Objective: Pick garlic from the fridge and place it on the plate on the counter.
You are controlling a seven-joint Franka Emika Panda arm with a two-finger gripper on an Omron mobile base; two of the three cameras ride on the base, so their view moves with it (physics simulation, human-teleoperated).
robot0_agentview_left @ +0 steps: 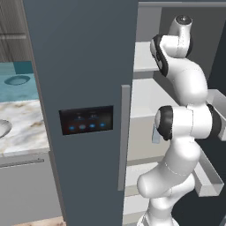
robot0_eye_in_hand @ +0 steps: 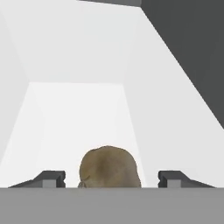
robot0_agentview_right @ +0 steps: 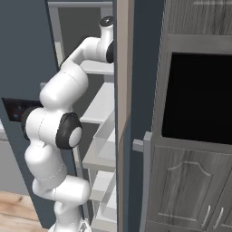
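The garlic (robot0_eye_in_hand: 110,168) lies between the jaws, but its lower part is cut off at the bottom of the hand view, so its contact with the white shelf cannot be seen. The fingertips (robot0_eye_in_hand: 51,178) show as short dark stubs only; their lower lengths are cut off too. In both base views the arm's end reaches into the fridge (robot0_agentview_left: 84,66) and the gripper is hidden there. The plate (robot0_agentview_left: 3,128) is cropped by the left edge.
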